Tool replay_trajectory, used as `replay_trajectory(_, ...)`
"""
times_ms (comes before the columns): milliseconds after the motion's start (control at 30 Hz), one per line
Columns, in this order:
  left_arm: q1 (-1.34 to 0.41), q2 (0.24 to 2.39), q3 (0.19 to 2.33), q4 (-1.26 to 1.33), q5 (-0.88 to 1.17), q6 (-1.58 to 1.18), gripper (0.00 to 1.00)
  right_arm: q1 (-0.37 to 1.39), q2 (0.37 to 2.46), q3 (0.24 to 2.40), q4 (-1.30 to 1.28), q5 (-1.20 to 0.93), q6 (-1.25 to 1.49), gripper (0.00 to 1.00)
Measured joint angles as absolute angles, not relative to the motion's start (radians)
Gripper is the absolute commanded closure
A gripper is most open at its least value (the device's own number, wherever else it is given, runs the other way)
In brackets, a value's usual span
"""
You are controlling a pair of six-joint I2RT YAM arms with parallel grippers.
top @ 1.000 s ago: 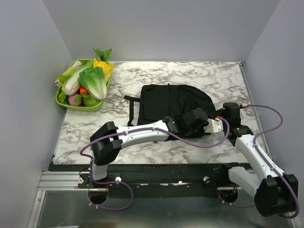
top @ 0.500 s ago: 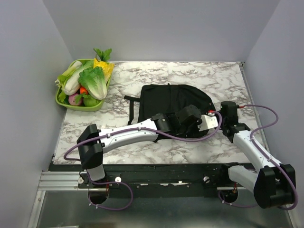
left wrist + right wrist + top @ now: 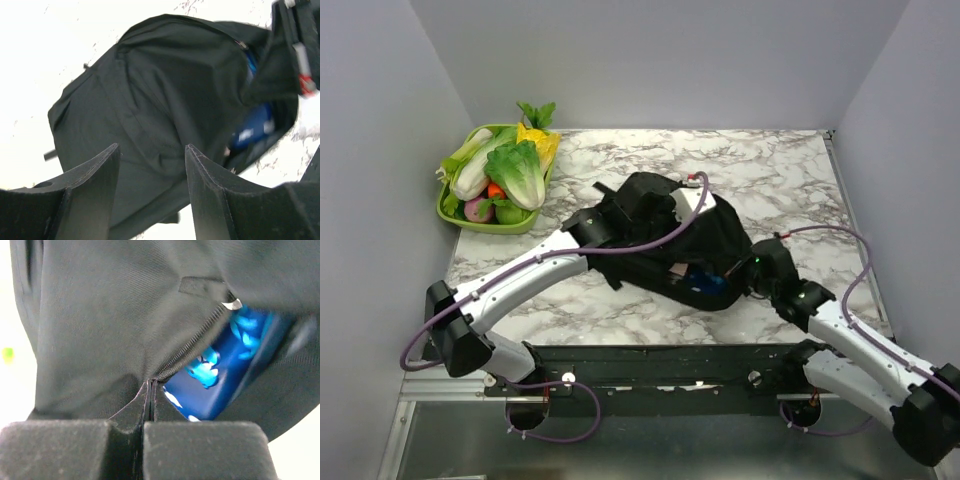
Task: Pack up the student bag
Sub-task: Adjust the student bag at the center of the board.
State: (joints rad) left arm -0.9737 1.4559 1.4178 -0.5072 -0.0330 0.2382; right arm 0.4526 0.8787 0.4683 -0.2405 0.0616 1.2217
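Observation:
The student bag (image 3: 715, 235) lies bunched in the middle of the marble table, a floppy black backpack with its mouth gaping toward the front. A blue patterned case (image 3: 708, 282) shows inside the opening, also visible in the right wrist view (image 3: 235, 355). My right gripper (image 3: 150, 383) is shut on the bag's zipper edge (image 3: 195, 342) at the near right side of the bag (image 3: 752, 268). My left gripper (image 3: 152, 147) hangs open above the bag's back panel (image 3: 165, 85), with nothing between its fingers.
A green basket (image 3: 455, 215) heaped with lettuce, corn and other vegetables stands at the back left corner. Grey walls close in the table on three sides. The table's dark front rail (image 3: 670, 355) runs just below the bag.
The right gripper has closed on the bag's zipper edge and shifted left. The left arm has swung from the bag's front up over its back left. The bag has bunched up, showing the blue case.

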Motion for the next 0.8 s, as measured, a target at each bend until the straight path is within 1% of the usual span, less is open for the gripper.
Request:
replay_trajectory(100, -0.921, 1.393, 1.38, -0.542, 0.015, 0.258, 0.37, 0.718, 0.845, 0.468, -0.29, 0.097, 1.281, 0.99)
replay_trajectory(133, -0.918, 1.375, 1.367, -0.556, 0.043, 0.267, 0.37, 0.785, 0.842, 0.469, -0.301, 0.114, 1.301, 0.95)
replay_trajectory(200, -0.924, 1.343, 1.338, -0.589, 0.09, 0.282, 0.36, 0.948, 0.861, 0.498, -0.342, 0.145, 1.355, 0.74)
replay_trajectory(233, -0.925, 1.329, 1.323, -0.607, 0.113, 0.291, 0.36, 0.999, 0.88, 0.521, -0.361, 0.156, 1.37, 0.59)
replay_trajectory(333, -0.929, 1.287, 1.27, -0.666, 0.177, 0.325, 0.34, 1.105, 0.971, 0.644, -0.448, 0.171, 1.39, 0.45)
replay_trajectory(433, -0.93, 1.236, 1.211, -0.725, 0.238, 0.374, 0.34, 1.118, 0.999, 0.738, -0.525, 0.2, 1.37, 0.4)
replay_trajectory(633, -0.946, 1.176, 1.16, -0.777, 0.342, 0.424, 0.34, 1.118, 0.829, 0.755, -0.652, 0.27, 1.325, 0.42)
replay_trajectory(800, -1.028, 1.111, 1.034, -0.726, 0.383, 0.453, 0.33, 1.118, 0.751, 0.751, -0.765, 0.308, 1.326, 0.41)
